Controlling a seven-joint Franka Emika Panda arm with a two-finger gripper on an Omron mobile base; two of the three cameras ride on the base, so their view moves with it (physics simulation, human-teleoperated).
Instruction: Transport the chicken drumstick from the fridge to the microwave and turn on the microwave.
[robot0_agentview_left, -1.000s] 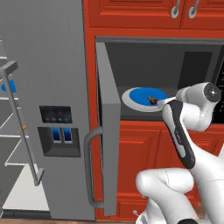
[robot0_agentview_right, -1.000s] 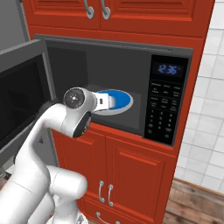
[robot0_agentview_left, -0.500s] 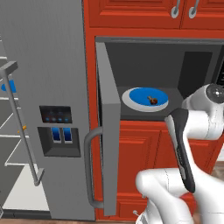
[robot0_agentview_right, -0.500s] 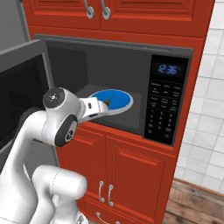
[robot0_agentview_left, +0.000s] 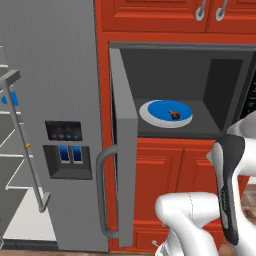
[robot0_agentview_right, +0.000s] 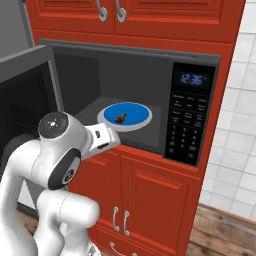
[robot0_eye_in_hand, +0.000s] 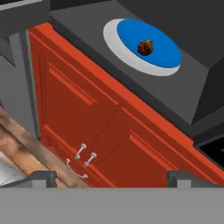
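Chicken drumstick (robot0_eye_in_hand: 145, 47) sits on blue plate (robot0_eye_in_hand: 131, 30) inside microwave (robot0_agentview_right: 100, 75), door (robot0_agentview_left: 125, 145) open. Claw (robot0_eye_in_hand: 111, 177) spread wide, empty, outside cavity. Drumstick looks light, firm, possibly slick; pinch thick meat end if regrasping.

Glossy red wooden cabinets (robot0_agentview_right: 150, 190) with raised panel doors fill the wall. 2 upper doors (robot0_agentview_right: 150, 15) carry curved silver handles (robot0_agentview_right: 102, 9), and 2 lower doors carry a pair of short silver pulls (robot0_agentview_right: 120, 220). Beside the cabinets on the right stands a wall of white square tiles (robot0_agentview_right: 235, 130). Below lies a brown wood-plank floor (robot0_agentview_right: 225, 230).
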